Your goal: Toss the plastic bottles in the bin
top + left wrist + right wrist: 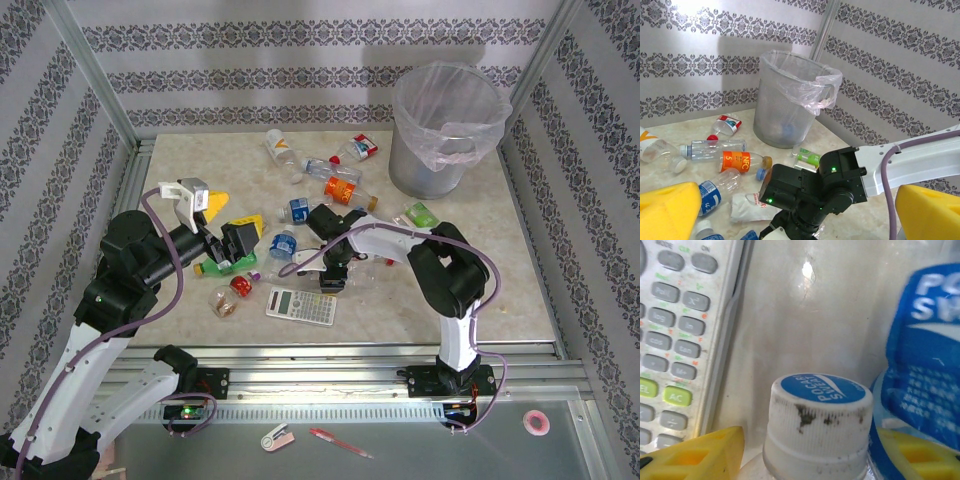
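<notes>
- The right gripper point(331, 277) points down at the beige marbled tabletop point(480, 270), just past the far edge of the flat grey calculator point(300, 305).
- Its yellow pads point(695, 455) stand partly apart on either side of the white ribbed cap point(817, 425) of a small plastic bottle. A gap shows between the left pad and the cap, but the bottle is clamped.
- A blue-labelled bottle point(930, 340) lies close against the right side of that cap and hides part of the right pad.
- The left gripper point(226, 217) hovers over the left side of the table, jaws spread fully wide and empty.
- The other plastic bottles, among them an orange-labelled bottle point(340, 190), lie scattered on the tabletop between the arms and the bin.
- The round grey bin point(435, 165), lined with a whitish plastic bag, stands upright at the far right corner, well apart from both grippers.
</notes>
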Available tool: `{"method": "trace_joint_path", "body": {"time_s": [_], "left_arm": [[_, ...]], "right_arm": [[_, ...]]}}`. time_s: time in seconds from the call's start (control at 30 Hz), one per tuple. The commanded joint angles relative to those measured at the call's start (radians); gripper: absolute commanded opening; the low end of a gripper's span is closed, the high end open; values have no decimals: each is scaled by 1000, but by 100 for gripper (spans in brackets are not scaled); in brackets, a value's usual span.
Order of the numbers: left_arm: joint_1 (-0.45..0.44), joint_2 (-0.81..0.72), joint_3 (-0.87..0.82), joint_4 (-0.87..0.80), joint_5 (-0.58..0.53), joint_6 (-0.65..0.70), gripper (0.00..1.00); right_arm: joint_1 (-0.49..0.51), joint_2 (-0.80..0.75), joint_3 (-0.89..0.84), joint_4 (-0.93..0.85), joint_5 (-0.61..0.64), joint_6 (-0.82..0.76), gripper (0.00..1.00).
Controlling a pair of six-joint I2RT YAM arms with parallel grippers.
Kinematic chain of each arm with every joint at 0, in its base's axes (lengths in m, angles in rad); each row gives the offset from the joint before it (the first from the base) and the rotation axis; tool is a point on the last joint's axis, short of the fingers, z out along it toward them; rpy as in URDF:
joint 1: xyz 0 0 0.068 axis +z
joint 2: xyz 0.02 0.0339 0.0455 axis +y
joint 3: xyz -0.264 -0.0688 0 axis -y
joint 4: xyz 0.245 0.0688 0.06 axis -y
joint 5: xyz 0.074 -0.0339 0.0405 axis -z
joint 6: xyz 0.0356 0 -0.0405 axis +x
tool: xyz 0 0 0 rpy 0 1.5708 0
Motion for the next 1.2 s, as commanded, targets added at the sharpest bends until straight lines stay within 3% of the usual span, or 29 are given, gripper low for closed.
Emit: {"method": "trace_joint_path", "body": {"time_s": [0.0,0.33,0.57,0.8,1.17], "left_arm": [[-14,-12,1,-3,-8,26,100],[-15,-8,17,35,-3,26,100],[-15,25,45,66,22,29,100],[-15,60,60,118,40,22,100],[-14,108,48,173,57,4,100]], "right_arm": [[13,-82,-20,15,-3,44,43],[-3,-324,25,50,1,165,43],[-82,-480,117,164,-38,282,43],[-172,-576,221,405,18,323,49],[-372,-535,425,809,13,432,43]]}}
